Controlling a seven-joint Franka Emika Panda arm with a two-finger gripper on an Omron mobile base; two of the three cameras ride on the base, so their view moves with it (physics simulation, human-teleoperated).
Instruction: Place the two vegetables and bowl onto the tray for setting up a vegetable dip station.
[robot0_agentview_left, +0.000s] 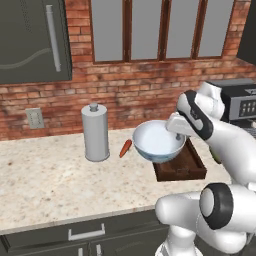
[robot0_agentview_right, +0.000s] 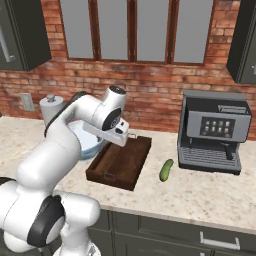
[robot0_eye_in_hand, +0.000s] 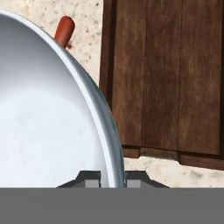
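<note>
White-lined round bowl with pale blue patterned outside (robot0_agentview_left: 158, 142): carried clear of the speckled stone counter (robot0_agentview_left: 45, 185), tipped slightly, at the left edge of the tray. The two-finger gripper (robot0_eye_in_hand: 113, 178) is clamped on its rim, one dark tip inside the wall, one outside; a rim pinch looks like the only hold such a wide vessel allows. Judged as mid-transfer, not yet set down.

Dark brown rectangular wooden tray with raised rim (robot0_agentview_right: 122, 162): flat on the counter, nothing in it, long axis running from the counter's front edge back toward the brick wall. Bowl overhangs its left rim in the left base view.

Small dark green cucumber (robot0_agentview_right: 166, 170): lies on the counter just beside the tray's right edge, between tray and black coffee machine (robot0_agentview_right: 215, 131). Long axis roughly front to back, far end leaning slightly right. Untouched.

Small tapered orange-red carrot (robot0_agentview_left: 125, 148): on the counter to the tray's left, behind the bowl, just beside the tall grey cylindrical canister (robot0_agentview_left: 95, 132). Long axis diagonal; the near end points toward the counter's front left.
</note>
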